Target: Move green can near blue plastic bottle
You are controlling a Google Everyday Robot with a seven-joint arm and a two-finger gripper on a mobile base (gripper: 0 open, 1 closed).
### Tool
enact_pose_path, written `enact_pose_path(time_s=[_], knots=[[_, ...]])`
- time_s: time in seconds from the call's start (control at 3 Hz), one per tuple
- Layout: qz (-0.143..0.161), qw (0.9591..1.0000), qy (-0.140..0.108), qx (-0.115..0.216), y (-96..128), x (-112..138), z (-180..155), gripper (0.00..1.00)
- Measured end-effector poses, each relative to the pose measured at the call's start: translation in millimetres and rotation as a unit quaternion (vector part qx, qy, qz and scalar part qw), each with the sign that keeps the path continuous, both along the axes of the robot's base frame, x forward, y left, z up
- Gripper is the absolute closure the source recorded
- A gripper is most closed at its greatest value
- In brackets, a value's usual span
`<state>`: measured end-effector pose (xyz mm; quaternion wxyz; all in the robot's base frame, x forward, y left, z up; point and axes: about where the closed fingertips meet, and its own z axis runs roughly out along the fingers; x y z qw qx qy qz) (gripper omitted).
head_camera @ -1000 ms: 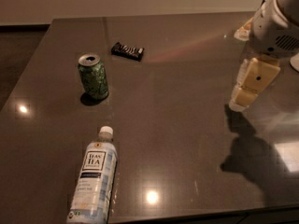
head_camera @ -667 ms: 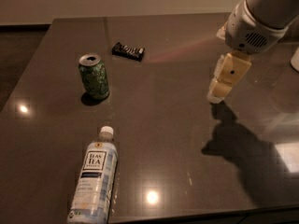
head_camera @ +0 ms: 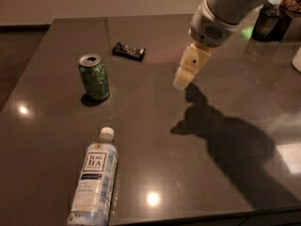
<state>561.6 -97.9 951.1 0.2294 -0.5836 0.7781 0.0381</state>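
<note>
The green can (head_camera: 94,77) stands upright on the dark table (head_camera: 155,140), left of centre, silver top with its opening showing. The blue plastic bottle (head_camera: 95,181) lies on its side near the front left edge, white cap pointing toward the can, label reading "TEAS' TEA". The gripper (head_camera: 180,83) hangs from the white arm at the upper right, above the table's middle, well to the right of the can and apart from it. It holds nothing.
A flat dark snack bar (head_camera: 128,51) lies behind the can. A dark container (head_camera: 269,23) stands at the far right back, and a white object (head_camera: 297,59) shows at the right edge. The arm's shadow falls across the right of the table.
The arm and gripper have moved left and toward the table's middle, closer to the can. The can, bottle and snack bar have not moved.
</note>
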Motion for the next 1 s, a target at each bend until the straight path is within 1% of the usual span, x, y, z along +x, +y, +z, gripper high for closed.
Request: enact_pose_path(time_s=[0.33,0.67,1.0], knots=[[0.004,0.9994,-0.003,0.034,31.4,12.5,-3.2,0.00],[0.021,0.9980,-0.005,0.059,71.5,23.3,-10.2,0.00],[0.049,0.9962,-0.007,0.071,113.9,30.8,-15.4,0.00]])
